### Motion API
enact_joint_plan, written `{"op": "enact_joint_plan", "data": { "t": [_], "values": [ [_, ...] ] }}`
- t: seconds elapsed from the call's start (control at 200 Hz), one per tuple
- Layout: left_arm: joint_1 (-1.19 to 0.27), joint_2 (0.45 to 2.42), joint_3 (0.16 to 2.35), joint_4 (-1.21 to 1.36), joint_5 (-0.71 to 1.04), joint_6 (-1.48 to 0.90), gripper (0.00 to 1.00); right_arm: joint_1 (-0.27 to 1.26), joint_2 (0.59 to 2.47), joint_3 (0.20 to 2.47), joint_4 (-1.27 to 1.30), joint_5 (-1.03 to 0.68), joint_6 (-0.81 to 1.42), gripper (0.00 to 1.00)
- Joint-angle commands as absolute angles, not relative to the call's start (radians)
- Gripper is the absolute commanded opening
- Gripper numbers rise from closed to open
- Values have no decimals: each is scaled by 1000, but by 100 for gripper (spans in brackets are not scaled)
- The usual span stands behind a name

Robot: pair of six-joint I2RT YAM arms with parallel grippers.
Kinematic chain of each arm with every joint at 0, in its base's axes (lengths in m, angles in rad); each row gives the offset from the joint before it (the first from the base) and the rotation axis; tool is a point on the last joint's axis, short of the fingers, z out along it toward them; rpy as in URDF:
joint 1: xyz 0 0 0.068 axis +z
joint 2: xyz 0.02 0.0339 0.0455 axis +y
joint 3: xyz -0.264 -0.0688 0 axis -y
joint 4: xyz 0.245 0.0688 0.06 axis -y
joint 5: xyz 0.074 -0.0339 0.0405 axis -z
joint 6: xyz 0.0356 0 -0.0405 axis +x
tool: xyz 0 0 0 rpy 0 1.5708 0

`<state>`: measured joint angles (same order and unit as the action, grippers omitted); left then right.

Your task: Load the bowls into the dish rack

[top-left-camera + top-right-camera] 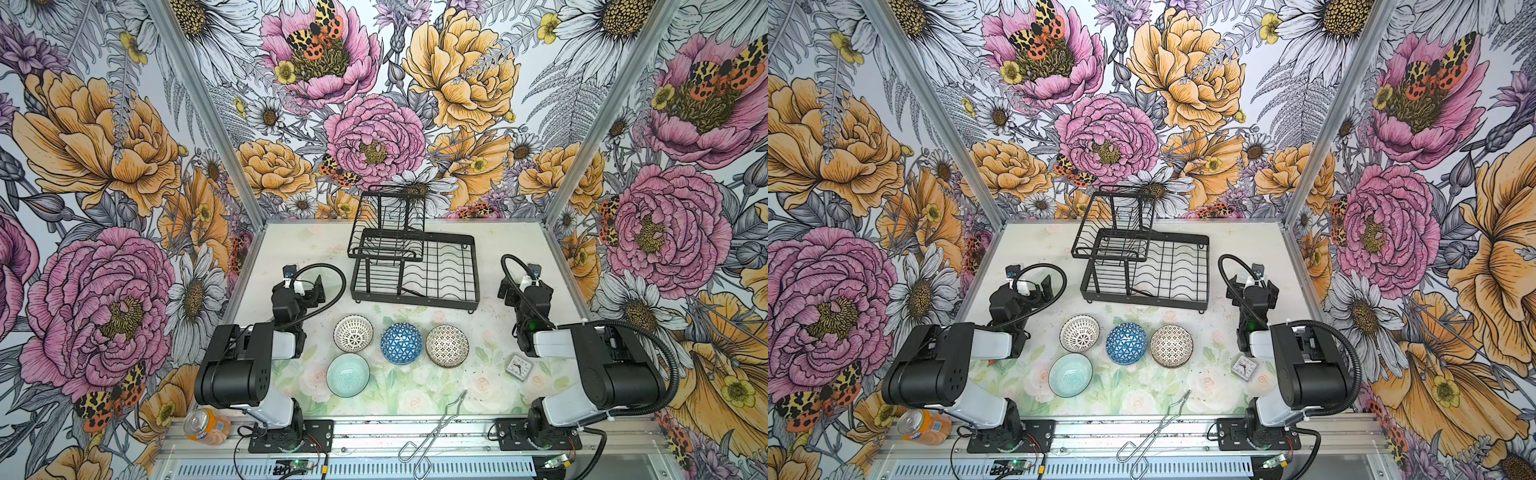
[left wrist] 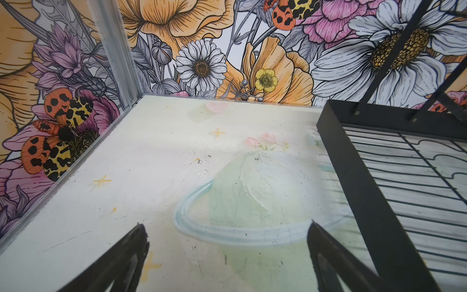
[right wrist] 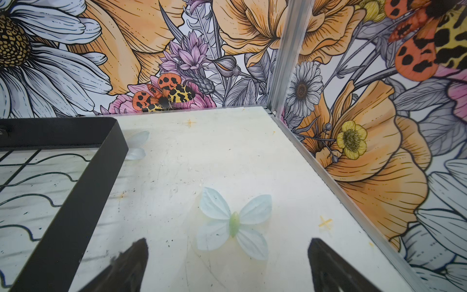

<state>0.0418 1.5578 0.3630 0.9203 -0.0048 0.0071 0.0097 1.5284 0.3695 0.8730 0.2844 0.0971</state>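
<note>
Toward the back of the surface (image 1: pixel 291 249), the dish rack (image 1: pixel 415 302) is standing empty. Its long base is running side to side in both top views, slightly skewed, and its raised upper basket is sitting over the far left end. Nearer the arms, four bowls are resting well apart from the rack. The white lattice bowl (image 1: pixel 353 333), blue triangle bowl (image 1: pixel 401 343) and dotted bowl (image 1: pixel 447 345) are forming a row, and the mint bowl (image 1: pixel 348 375) is lying in front of the first. Being round, they are showing no long axis. All four are facing mouth up. They are looking like glazed ceramic, so probably stiff, fairly heavy for their size, slick and chippable. A pinch over the rim, one finger inside, is looking safest. The inverted one is offering only a sloping, slippery wall. The left claw (image 2: pixel 227 227) and right claw (image 3: pixel 227 241) are hanging wide open and empty, one beside each end of the rack.
</note>
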Motion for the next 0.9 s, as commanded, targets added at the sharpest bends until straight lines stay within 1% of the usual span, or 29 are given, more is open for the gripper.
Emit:
{"op": "enact_joint_plan", "data": {
  "t": [0.0, 0.285, 0.41, 0.48, 0.61, 0.706, 0.746, 0.801, 0.896],
  "values": [
    [48, 1550, 384, 925, 28, -1, 99, 12, 1538, 377, 894, 290, 114, 100],
    [41, 1550, 385, 925, 16, 0, 99, 12, 1537, 378, 896, 290, 114, 99],
    [25, 1543, 387, 911, -25, 8, 99, 14, 1526, 376, 895, 285, 107, 100],
    [0, 1510, 400, 860, -70, 27, 99, 23, 1483, 411, 794, 279, 96, 99],
    [-36, 1407, 444, 689, -151, 36, 99, 54, 1363, 466, 591, 338, 89, 99],
    [-65, 1332, 506, 491, -201, 9, 99, 72, 1273, 522, 390, 374, 142, 100],
    [-76, 1303, 535, 404, -257, -15, 99, 80, 1234, 563, 270, 370, 165, 99],
    [-83, 1267, 568, 297, -258, -52, 99, 98, 1193, 605, 158, 345, 169, 99],
    [-108, 1208, 646, 78, -270, -124, 99, 146, 1136, 670, -4, 350, 168, 99]
  ]
}}
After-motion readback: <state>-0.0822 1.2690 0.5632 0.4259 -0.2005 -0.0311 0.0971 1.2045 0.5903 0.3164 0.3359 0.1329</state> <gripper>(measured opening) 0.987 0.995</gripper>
